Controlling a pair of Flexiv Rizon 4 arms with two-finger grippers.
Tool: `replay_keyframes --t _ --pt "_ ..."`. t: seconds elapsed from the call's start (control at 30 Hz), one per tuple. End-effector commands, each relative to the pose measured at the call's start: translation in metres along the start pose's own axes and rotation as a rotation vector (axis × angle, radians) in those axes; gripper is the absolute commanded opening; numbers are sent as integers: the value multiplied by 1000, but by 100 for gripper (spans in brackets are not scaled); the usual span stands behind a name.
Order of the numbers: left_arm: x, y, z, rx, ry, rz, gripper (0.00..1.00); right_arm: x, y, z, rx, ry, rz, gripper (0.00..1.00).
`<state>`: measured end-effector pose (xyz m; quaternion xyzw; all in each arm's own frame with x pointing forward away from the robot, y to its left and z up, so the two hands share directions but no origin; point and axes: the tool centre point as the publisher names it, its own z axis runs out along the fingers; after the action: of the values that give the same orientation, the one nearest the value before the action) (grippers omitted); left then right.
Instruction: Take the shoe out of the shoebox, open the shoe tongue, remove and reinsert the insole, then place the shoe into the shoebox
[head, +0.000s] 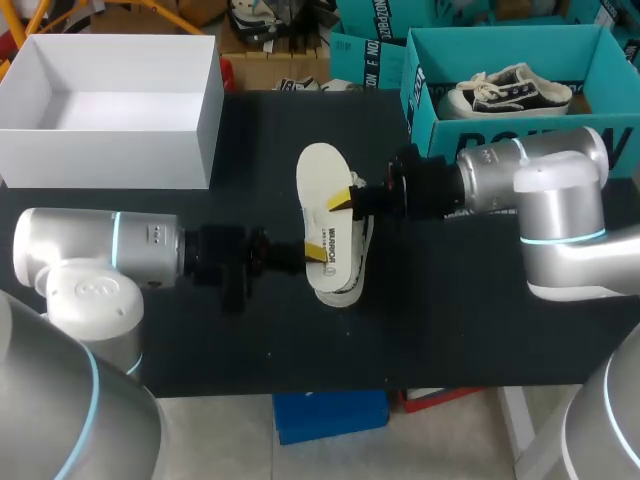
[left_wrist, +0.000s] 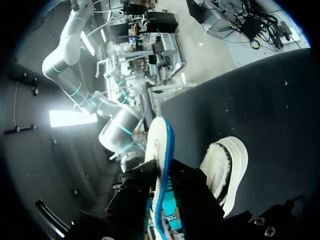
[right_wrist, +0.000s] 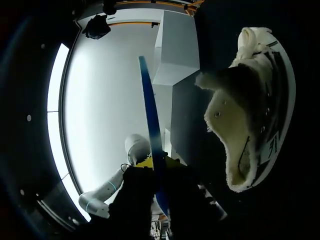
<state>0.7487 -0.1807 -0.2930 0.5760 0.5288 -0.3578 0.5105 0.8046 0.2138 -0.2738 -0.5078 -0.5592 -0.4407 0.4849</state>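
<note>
A cream insole with a blue underside is held roughly flat well above the black table, over the white low-top shoe. My left gripper is shut on the insole's near end, and the insole runs out between that gripper's fingers. My right gripper is shut on the insole's right edge; the insole's thin blue edge runs between this gripper's fingers. The shoe lies on the table below both grippers, and its fleecy opening gapes.
An open teal shoebox stands at the back right with another black-and-white shoe inside. An open white box stands at the back left. Bare black table stretches toward the front edge.
</note>
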Motion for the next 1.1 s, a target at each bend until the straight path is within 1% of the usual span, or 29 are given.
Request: replay_keyframes --t 0.03,0.13,0.17,0.23,0.37,0.43,0.53,0.6,0.67,0.73,0.77,0.8,0.87,0.9,0.97,1.0,1.03,1.1 --pt "-4 -3 -5 -39 77 -6 100 0 1 1 1 -2 1 0" --pt "-1 1 -15 -78 172 -51 100 0 1 1 1 -2 1 0" --pt "-1 2 -19 -91 220 -52 100 0 1 1 1 -2 1 0" --pt "0 3 -28 -110 258 -87 100 0 1 1 1 -2 1 0" --pt "-6 4 -41 -137 347 -126 100 0 1 1 1 -2 1 0" --pt "-11 3 -44 -172 433 -138 100 0 1 1 1 -2 1 0" --pt "-23 1 -45 -145 489 -92 100 0 1 1 1 -2 1 0" --pt "-31 -1 -43 -93 507 -56 100 0 1 1 1 -2 1 0" --pt "-34 -3 -40 -77 660 22 100 0 1 1 1 -2 1 0" --pt "-37 -2 -36 -53 664 -41 100 0 1 1 1 -2 1 0" --pt "-38 -1 -36 -34 686 -16 100 0 1 1 1 -2 1 0" --pt "-40 -1 -35 -21 675 -7 100 0 1 1 1 -2 1 0" --pt "-44 2 -34 -27 675 -4 100 0 1 1 1 -2 1 0" --pt "-45 5 -35 -63 689 -20 100 0 1 1 1 -2 1 0" --pt "-46 8 -34 -74 730 -48 100 0 1 1 1 -2 1 0" --pt "-46 9 -35 -22 667 -28 100 0 1 1 1 -2 1 0" --pt "-47 8 -34 -16 701 -42 100 0 1 1 1 -2 1 0" --pt "-50 8 -36 13 684 27 100 0 1 1 1 -2 1 0"
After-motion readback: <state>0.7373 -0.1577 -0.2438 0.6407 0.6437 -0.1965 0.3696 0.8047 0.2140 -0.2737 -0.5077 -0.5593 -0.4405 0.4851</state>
